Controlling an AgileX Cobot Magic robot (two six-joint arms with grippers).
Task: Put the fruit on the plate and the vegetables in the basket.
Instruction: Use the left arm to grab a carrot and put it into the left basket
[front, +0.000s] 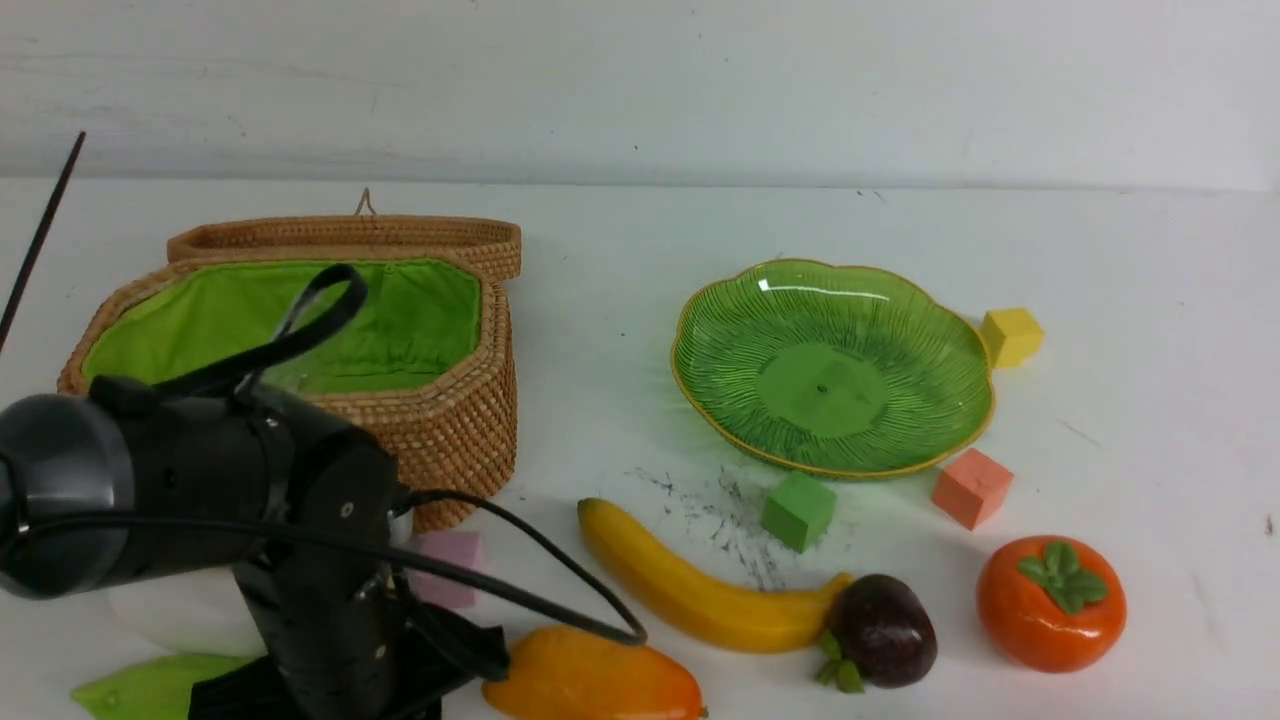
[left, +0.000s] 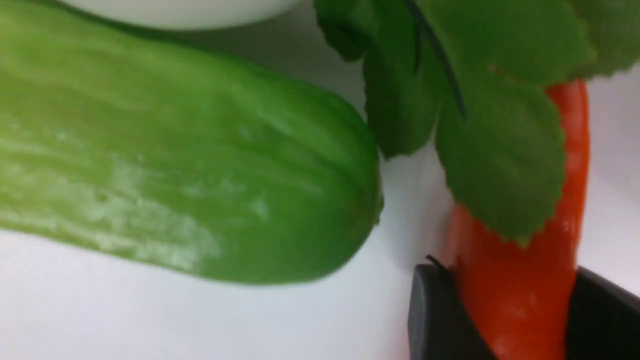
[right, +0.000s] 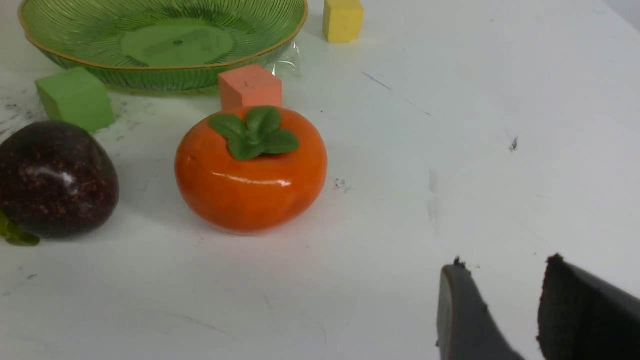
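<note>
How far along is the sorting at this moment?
Nothing done: plate and basket look empty. In hand: left gripper clamps the carrot piece. Remaining: banana, mango, purple fruit, persimmon, green vegetable, radish, all on the table.

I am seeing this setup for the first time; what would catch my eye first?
The empty green plate stands right of centre, with the open basket on the left behind the black left arm. Nearer the robot lie the banana, a dark round fruit and the orange persimmon.

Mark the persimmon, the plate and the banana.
persimmon (right: 250, 190), right wrist view, glossy orange side.
plate (front: 822, 390), front view, bare flat centre.
banana (front: 690, 592), front view, middle of its length.
</note>
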